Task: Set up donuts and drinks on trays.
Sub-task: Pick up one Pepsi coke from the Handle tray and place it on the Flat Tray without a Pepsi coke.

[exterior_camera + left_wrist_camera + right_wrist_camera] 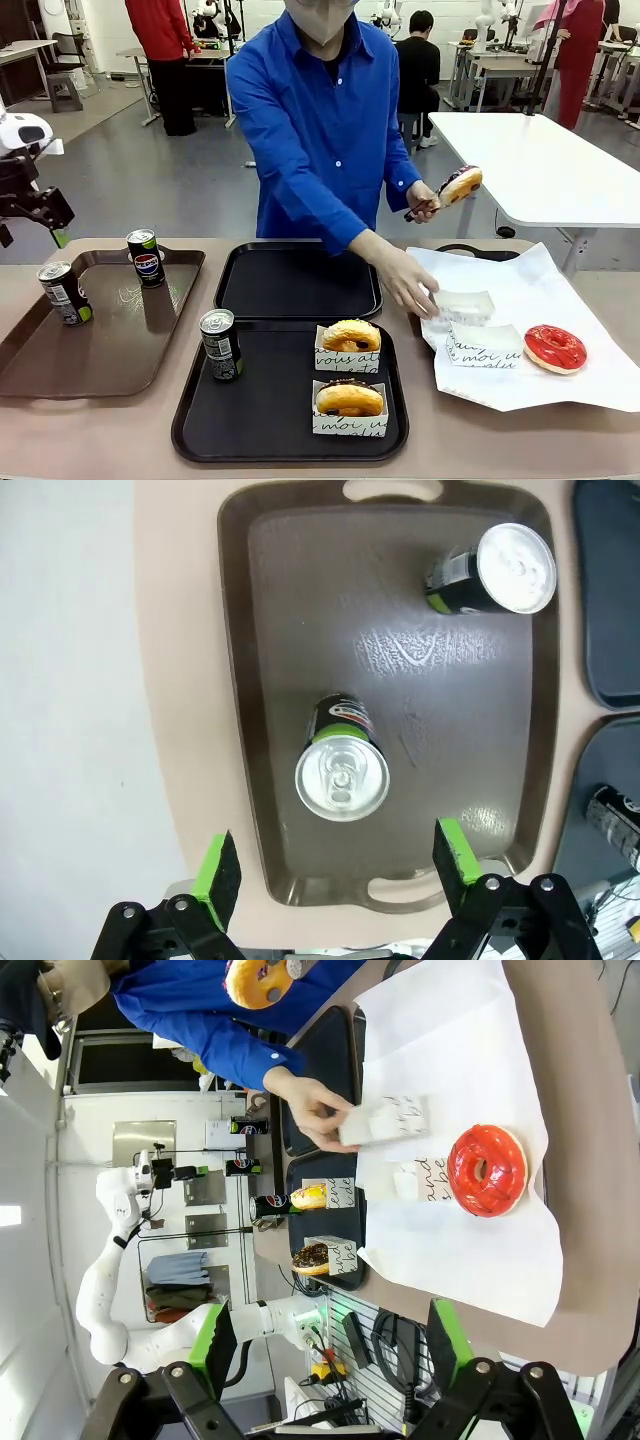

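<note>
Table (80, 430): we find four trays and a paper sheet on it.
White paper sheet (570, 395): spread at the table's right edge. We note a red-glazed donut (555, 347) near the sheet's right edge and paper sleeves (465, 305) at its middle, with the person's hand (410, 282) on one.
Brown tray (100, 385): at the table's left edge. Two cans (147, 258) stand upright on it, one near its far right corner and one at its left edge.
Far black tray (295, 280): at the table's far edge, just behind the near one.
Near black tray (260, 420): at the table's near edge. A third can (220, 345) stands at its far left corner, and two sleeved donuts (350, 337) sit along its right edge.
Left gripper (335, 860): we see it above the brown tray, fingers apart, holding nothing.
Right gripper (330, 1335): fingers apart, holding nothing.
Raised donut (460, 185): held in tongs by the person, in the air beyond the sheet's far edge.
</note>
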`<state>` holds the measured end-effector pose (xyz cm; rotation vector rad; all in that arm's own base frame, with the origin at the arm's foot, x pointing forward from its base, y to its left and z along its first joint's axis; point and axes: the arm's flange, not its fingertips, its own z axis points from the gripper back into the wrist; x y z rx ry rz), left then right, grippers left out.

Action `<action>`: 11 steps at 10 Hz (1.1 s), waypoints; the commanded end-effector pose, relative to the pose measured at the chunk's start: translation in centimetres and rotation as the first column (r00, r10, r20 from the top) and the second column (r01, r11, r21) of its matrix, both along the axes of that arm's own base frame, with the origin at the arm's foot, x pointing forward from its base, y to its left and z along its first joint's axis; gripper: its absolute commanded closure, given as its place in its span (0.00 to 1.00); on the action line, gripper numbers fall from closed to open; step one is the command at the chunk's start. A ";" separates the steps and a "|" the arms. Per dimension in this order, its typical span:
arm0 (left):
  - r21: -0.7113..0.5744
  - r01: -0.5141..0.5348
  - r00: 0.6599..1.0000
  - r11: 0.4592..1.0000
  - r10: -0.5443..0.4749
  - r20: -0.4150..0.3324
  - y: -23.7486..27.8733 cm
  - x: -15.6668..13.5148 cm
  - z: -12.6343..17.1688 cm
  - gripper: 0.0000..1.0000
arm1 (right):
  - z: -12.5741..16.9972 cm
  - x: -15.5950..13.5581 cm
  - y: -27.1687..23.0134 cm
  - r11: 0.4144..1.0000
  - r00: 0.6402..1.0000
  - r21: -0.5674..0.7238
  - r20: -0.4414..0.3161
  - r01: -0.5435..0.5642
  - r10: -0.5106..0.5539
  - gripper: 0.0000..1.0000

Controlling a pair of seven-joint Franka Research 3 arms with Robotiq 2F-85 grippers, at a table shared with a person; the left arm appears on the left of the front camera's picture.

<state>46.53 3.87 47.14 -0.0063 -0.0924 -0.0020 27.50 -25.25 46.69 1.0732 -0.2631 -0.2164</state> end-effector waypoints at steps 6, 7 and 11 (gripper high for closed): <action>0.002 -0.003 1.000 1.000 0.003 0.000 -0.8 -0.6 -4.2 0.00 | 0.0 -0.1 0.0 1.000 1.000 0.005 0.001 -0.005 0.005 0.00; -0.004 -0.002 1.000 1.000 0.002 0.002 -0.8 -0.6 -4.5 0.00 | 0.0 -0.1 0.0 1.000 1.000 0.005 0.001 -0.005 0.005 0.00; -0.005 0.001 1.000 1.000 -0.001 -0.022 -1.3 -0.6 -6.0 0.00 | 0.0 -0.1 0.0 1.000 1.000 0.005 0.001 -0.005 0.005 0.00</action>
